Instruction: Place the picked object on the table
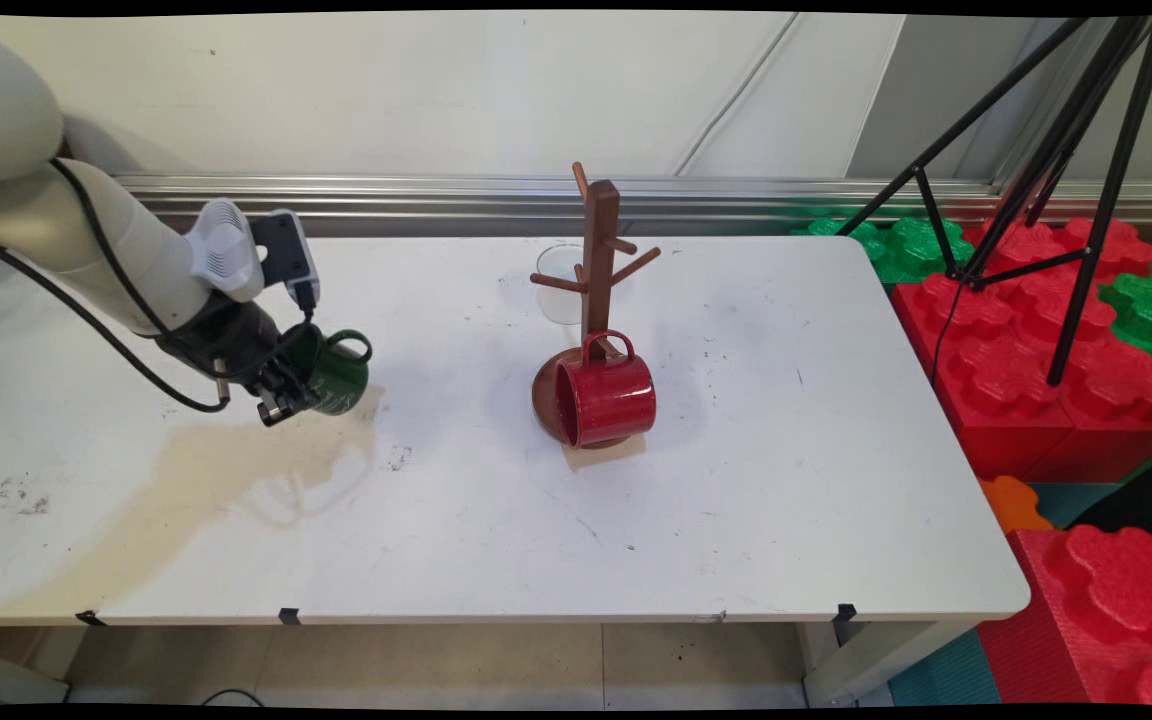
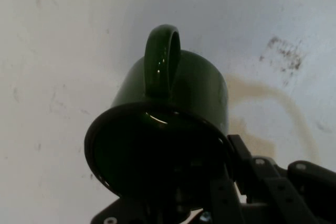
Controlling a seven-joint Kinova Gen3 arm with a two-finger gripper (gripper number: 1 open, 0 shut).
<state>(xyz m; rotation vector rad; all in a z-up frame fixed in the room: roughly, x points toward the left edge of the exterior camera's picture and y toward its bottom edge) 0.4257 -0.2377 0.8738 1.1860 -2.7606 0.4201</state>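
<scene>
Here, in the main view, the gripper [image 1: 288,392] pinches the green mug [image 1: 338,372] by its rim, holding it tipped on its side above the white table [image 1: 736,520], handle up, well left of the mug tree [image 1: 596,300] and the red mug [image 1: 606,400] hanging on it. In the hand view, the green mug's [image 2: 168,129] dark mouth faces the camera, its long axis pointing away from the claw.

mug [image 1: 341,372] left of rack [image 1: 596,290]; cup [image 1: 561,283] behind rack.

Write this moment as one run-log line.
end effector: shut on green mug | mug: off table, tilted | red mug: on rack peg
</scene>
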